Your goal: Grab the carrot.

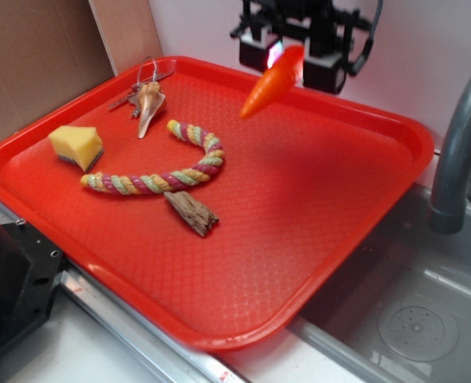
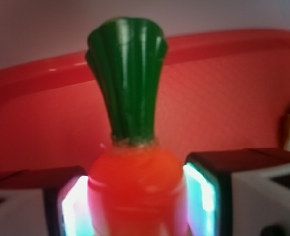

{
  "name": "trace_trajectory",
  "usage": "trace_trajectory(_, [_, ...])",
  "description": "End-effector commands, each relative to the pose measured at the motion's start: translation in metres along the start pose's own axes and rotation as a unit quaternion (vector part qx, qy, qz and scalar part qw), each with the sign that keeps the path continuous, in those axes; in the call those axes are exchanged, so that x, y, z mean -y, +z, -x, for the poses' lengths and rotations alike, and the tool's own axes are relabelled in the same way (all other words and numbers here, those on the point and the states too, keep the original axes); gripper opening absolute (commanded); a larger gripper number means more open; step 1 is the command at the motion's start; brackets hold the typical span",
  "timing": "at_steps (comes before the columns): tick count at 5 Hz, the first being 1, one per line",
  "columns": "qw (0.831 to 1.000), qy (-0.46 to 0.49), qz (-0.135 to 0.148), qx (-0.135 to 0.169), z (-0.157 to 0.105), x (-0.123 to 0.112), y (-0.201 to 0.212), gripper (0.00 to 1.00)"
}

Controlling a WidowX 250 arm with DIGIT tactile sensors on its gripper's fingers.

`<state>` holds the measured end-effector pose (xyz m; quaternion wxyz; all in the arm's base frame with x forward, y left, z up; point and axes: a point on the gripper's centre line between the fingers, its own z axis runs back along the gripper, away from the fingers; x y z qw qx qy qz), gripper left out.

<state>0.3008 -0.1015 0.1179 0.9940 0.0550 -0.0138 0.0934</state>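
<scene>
- One grey sink basin (image 1: 415, 319) is seen at the near right, with one grey faucet (image 1: 459, 144) rising beside it.
- One red tray (image 1: 299, 239) is counted; no writing can be read on it.
- On it, one dark wood chip (image 1: 191, 213), one striped rope (image 1: 164, 171) and one yellow sponge block (image 1: 76, 146) are laid out.
- Farther back, one shell (image 1: 149, 106) is spotted.
- At the far edge, one carrot (image 1: 271, 81) is held clear above the tray, tip down-left, clamped at its thick end by the gripper (image 1: 299, 49).
- Up close, the green top (image 2: 128, 78) is seen upright between the lit pads (image 2: 200, 194).
</scene>
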Motion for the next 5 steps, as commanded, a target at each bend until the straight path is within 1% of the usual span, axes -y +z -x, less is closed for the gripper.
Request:
trace_trajectory(1, [0.998,-0.028,0.059,0.021,0.037,-0.031,0.053,0.0])
trace_trajectory(2, [0.997,-0.01,0.057,0.046,0.051,-0.056,0.047,0.0])
trace_trajectory(3, [0.993,-0.016,0.076,0.084,0.058,-0.069,0.057,0.0])
trace_trajectory(4, [0.993,0.011,0.064,0.102,0.055,-0.074,0.072,0.0])
trace_trajectory(5, [0.994,0.014,0.058,0.093,0.05,-0.072,0.069,0.0])
